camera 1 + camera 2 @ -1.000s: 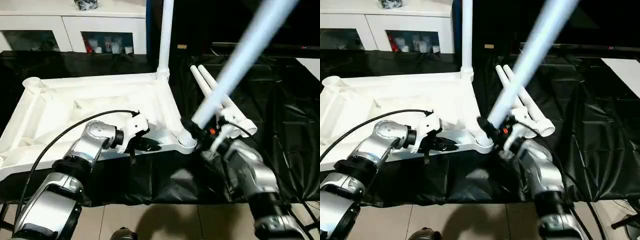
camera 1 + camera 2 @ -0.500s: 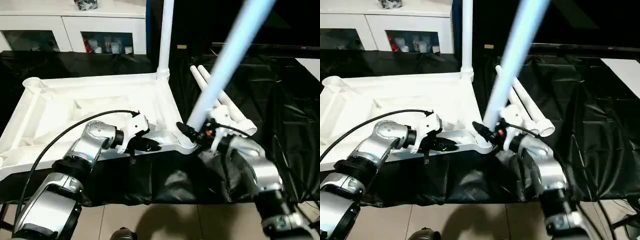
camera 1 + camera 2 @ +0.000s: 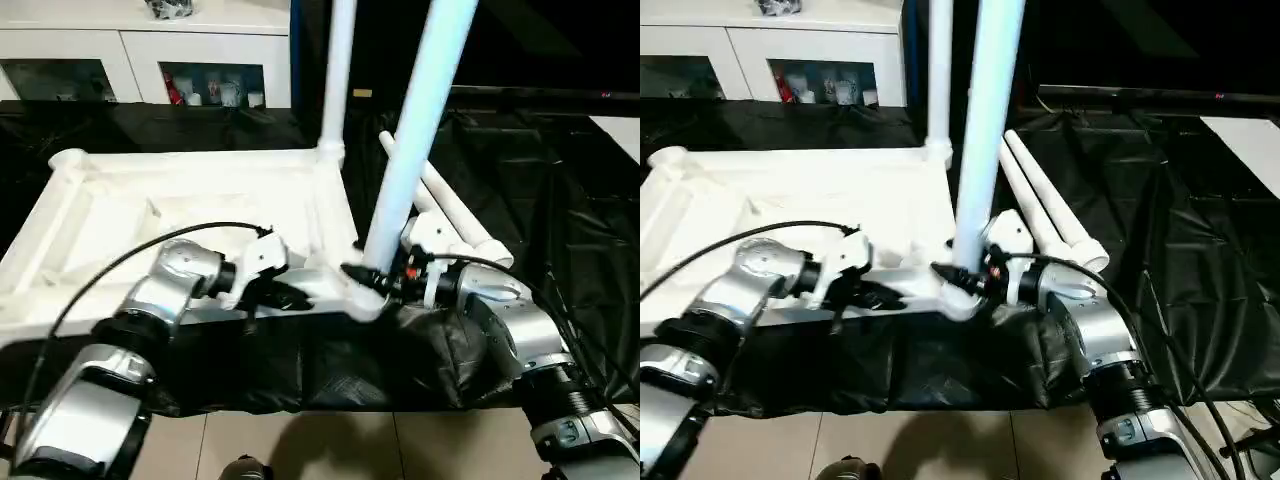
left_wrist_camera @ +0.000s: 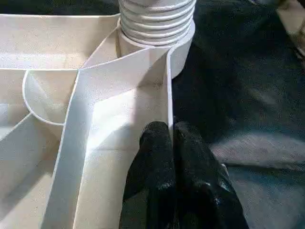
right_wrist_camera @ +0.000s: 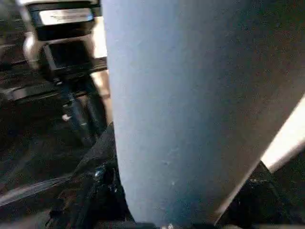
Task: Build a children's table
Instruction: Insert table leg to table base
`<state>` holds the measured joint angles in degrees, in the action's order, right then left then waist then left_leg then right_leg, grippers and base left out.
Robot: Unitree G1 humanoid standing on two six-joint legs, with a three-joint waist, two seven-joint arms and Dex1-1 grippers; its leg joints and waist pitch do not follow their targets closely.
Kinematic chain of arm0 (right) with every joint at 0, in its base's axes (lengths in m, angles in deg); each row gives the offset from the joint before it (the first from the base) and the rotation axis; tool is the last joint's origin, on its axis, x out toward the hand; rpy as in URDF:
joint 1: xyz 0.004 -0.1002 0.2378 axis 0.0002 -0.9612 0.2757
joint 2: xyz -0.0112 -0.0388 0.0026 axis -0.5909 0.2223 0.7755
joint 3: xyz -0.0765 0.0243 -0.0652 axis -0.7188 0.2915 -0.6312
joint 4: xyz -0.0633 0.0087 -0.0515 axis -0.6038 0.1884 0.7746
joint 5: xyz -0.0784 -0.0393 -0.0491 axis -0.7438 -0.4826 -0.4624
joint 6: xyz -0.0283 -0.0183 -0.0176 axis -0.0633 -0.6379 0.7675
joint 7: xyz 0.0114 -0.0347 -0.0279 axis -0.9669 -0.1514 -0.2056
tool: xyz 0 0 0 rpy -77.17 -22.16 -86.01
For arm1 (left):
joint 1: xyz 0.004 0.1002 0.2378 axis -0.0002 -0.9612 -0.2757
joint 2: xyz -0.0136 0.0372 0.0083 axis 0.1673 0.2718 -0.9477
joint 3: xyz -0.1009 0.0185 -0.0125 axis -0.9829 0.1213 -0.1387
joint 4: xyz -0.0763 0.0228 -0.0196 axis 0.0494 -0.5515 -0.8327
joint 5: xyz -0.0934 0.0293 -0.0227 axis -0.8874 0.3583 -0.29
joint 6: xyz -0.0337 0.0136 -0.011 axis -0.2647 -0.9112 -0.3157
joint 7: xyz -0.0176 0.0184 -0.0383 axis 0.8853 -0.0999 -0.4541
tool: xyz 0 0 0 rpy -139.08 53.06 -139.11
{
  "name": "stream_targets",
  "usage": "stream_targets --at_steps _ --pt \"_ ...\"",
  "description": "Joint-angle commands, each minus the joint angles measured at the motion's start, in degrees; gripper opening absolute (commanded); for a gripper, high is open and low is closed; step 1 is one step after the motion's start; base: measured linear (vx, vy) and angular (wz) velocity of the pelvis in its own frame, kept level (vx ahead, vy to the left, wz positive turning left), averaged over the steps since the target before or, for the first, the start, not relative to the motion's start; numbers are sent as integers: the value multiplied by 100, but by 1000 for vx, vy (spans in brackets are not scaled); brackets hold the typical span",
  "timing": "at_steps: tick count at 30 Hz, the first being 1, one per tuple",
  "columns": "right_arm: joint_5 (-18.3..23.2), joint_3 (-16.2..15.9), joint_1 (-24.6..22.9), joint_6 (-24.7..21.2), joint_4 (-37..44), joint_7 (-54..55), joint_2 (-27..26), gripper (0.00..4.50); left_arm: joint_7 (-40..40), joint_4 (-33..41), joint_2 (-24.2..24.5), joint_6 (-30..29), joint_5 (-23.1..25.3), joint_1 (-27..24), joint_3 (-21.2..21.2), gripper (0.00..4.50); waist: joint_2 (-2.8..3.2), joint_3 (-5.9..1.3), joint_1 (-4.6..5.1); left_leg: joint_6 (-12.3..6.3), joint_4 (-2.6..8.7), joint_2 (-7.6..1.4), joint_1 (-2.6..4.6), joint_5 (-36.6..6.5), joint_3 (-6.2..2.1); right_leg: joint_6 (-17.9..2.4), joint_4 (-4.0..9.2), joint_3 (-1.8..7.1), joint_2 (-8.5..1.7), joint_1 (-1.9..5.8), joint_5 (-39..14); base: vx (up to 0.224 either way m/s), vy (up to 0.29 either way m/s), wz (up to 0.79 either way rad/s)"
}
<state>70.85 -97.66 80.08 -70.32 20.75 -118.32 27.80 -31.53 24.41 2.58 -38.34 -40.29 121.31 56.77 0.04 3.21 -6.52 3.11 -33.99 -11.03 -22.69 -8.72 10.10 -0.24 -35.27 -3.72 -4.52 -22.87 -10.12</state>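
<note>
The tabletop (image 3: 190, 215), a white plastic rectangle, lies upside down on black sheeting (image 3: 560, 190), its ribbed underside a set of shallow compartments divided by thin walls; the compartments I can see hold nothing. Its round corner sockets act as cups: the far socket on my right side holds an upright leg (image 3: 338, 70), and the near socket (image 3: 362, 297) on that side receives the ridged, flared end of a second leg (image 3: 415, 130), a smooth white tube standing almost upright. My right gripper (image 3: 385, 278) is clamped around this second leg just above the near socket. My left gripper (image 4: 171, 143) has its two black fingers pinched together over the thin near rim wall of the tabletop, close to the near socket. Two spare legs (image 3: 455, 215) lie side by side on the sheeting just beyond the tabletop's right edge.
</note>
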Motion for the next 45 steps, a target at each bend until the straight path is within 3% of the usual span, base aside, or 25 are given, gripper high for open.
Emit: stream_targets --at_steps 1,6,9,11,14,18,21,22,23,25,32,34,36,38,40,45 --pt "-115 -433 -301 -173 -261 -342 66 190 -295 82 1 183 -26 265 90 0 61 -374 -1 98 481 -253 203 -2162 -81 -1253 465 250 -422 191 -1707 0 0 0" --pt "-108 -483 -296 -105 -249 -550 77 190 -331 -84 12 237 50 358 94 0 59 -360 -12 201 502 -262 243 -2419 -104 -1174 510 263 -453 174 -2134 0 0 0" --pt "-180 -241 -93 30 -587 -21 -185 190 472 -280 -150 -5 104 518 -124 0 57 -329 9 264 506 -259 269 -2630 -119 -1125 545 263 -468 142 -2509 0 0 0" --pt "-259 -87 61 114 -834 406 -327 190 921 -325 -245 -202 94 580 -245 0 51 -314 12 329 488 -246 328 -2847 -139 -1041 603 252 -496 107 -2981 0 0 0" --pt "-341 151 324 181 -1238 1143 -539 190 1347 -286 -363 -476 49 629 -388 0 42 -318 67 370 509 -235 278 -2817 -188 -865 630 213 -502 147 -3283 0 0 0" --pt "-455 429 847 45 -2061 2461 -942 190 2213 200 -634 -1289 104 563 -550 0 33 -341 183 394 527 -221 221 -2704 -194 -926 579 208 -477 157 -2897 0 0 0" --pt "-499 460 1022 -1 -2356 2786 -1097 190 2664 512 -844 -1674 151 496 -630 0 38 -348 182 296 500 -206 237 -2540 -148 -1016 587 225 -448 141 -2557 0 0 0" --pt "-499 463 1026 -1 -2363 2793 -1103 190 2680 522 -851 -1682 153 493 -632 0 -18 -356 185 272 498 -215 234 -2471 -134 -1051 574 232 -449 146 -2453 0 0 0" --pt "-500 483 1054 2 -2405 2838 -1142 190 2783 589 -897 -1731 164 474 -638 0 9 -355 160 209 488 -201 230 -2345 -123 -1056 578 234 -445 152 -2373 0 0 0" --pt "-481 560 1126 -31 -2509 2917 -1275 190 2831 841 -1017 -1772 167 342 -553 0 -8 -378 146 120 486 -211 197 -2037 -103 -1116 531 243 -433 187 -1956 0 0 0" --pt "-487 518 1180 299 -2617 2738 -1424 190 2677 1128 -994 -1854 105 176 -468 0 17 -400 162 40 483 -208 174 -1732 -77 -1208 472 241 -401 222 -1367 0 0 0" --pt "-518 538 1215 395 -2641 2792 -1438 246 2635 1255 -986 -1920 61 123 -462 0 29 -388 173 55 485 -202 184 -1809 -72 -1217 484 241 -393 210 -1442 0 0 0" --pt "-534 624 1269 488 -2705 2860 -1443 246 2593 1396 -959 -1950 59 50 -435 0 35 -375 189 87 495 -205 198 -1975 -78 -1186 512 245 -396 197 -1695 0 0 0" --pt "-466 758 1333 579 -2752 2819 -1433 276 2508 1509 -899 -1847 60 -32 -405 0 37 -385 196 105 493 -210 201 -2006 -84 -1178 519 250 -409 195 -1770 0 0 0" --pt "-423 782 1341 621 -2723 2683 -1401 298 2403 1588 -864 -1737 -4 -82 -423 0 37 -389 203 91 496 -214 190 -1944 -83 -1184 508 249 -398 201 -1656 0 0 0" --pt "-392 663 1248 693 -2559 2084 -1184 339 1934 1801 -676 -1456 -155 -222 -393 0 46 -429 192 -63 457 -210 165 -1483 -52 -1399 411 246 -369 234 -763 0 0 0"
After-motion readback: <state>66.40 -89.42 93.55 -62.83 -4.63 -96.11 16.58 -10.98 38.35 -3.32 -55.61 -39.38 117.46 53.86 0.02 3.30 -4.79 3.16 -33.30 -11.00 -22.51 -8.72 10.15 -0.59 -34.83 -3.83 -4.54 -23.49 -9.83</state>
